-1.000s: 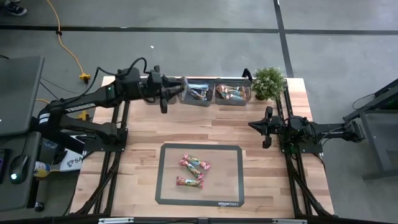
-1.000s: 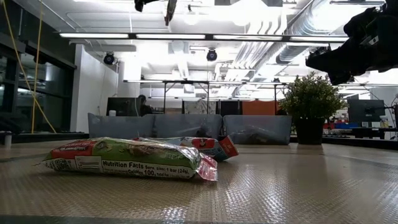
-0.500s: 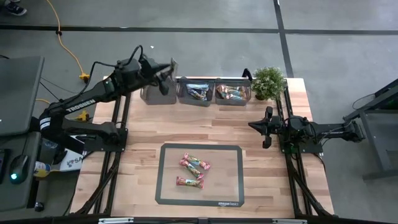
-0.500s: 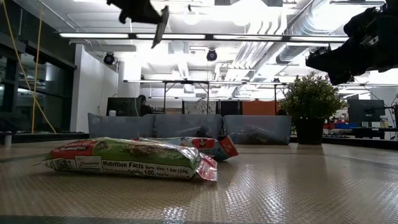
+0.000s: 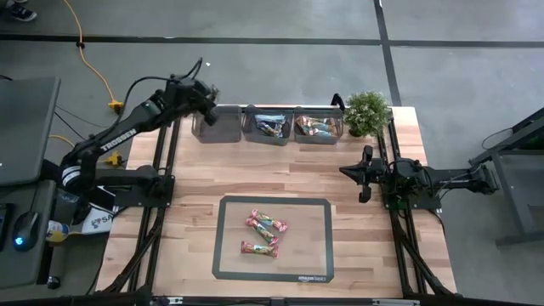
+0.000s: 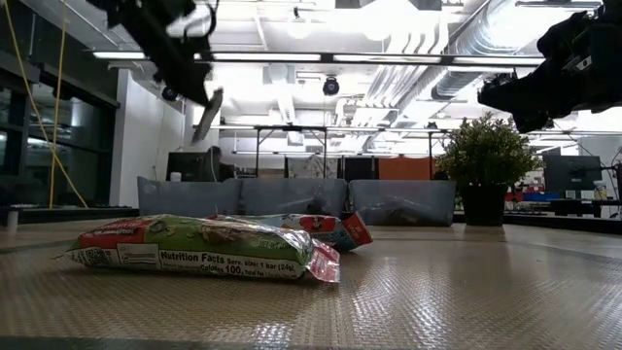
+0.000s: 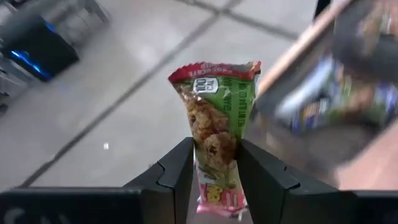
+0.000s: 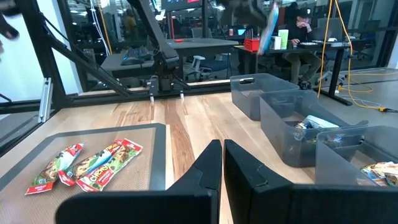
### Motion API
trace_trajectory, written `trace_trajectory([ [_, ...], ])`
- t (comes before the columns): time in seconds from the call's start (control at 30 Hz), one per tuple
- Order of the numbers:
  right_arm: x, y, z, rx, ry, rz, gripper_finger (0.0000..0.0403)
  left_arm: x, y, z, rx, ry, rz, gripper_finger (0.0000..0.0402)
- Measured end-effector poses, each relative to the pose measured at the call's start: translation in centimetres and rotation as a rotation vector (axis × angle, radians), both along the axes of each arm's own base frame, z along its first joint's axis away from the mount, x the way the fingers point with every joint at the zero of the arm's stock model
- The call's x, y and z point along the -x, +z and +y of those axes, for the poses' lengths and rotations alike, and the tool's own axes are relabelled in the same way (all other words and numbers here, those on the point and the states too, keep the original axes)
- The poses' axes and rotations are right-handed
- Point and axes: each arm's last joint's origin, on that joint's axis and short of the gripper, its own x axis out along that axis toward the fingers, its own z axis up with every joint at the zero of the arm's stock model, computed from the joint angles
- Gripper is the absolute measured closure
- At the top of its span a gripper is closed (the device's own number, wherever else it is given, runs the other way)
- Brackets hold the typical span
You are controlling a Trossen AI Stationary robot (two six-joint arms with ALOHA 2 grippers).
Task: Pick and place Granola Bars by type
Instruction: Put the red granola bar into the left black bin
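The left gripper (image 7: 214,163) is clenched on a green granola bar (image 7: 217,118) and holds it in the air above the leftmost of 3 grey bins (image 5: 218,125) at the far edge of the counter (image 5: 195,187). 3 more bars (image 5: 263,233) lie on the dark mat (image 5: 316,238). The right gripper (image 8: 222,155) is fully closed and empty, beside the small plant (image 5: 367,111).

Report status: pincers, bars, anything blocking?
Left pincer shut on green bar, above left bin. Right pincer shut, empty, waiting at right side. Three bars on mat. Nothing blocking.
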Motion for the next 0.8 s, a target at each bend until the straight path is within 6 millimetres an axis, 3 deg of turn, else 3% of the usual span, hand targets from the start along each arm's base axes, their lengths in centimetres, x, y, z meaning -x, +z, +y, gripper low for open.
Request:
trace_trajectory([
  [0.13, 0.0, 0.0, 0.0, 0.000, 0.000, 0.000, 0.0402, 0.4, -3.0, 0.9, 0.107, -0.094, 0.148, 0.0283],
  [0.5, 0.0, 0.0, 0.0, 0.000, 0.000, 0.000, 0.0402, -0.4, -8.1, 2.1, 0.273, -0.383, 0.548, 0.0283],
  [0.8, 0.0, 0.0, 0.0, 0.000, 0.000, 0.000, 0.0402, -0.9, -9.5, 2.8, 0.311, -0.394, 0.605, 0.0283],
])
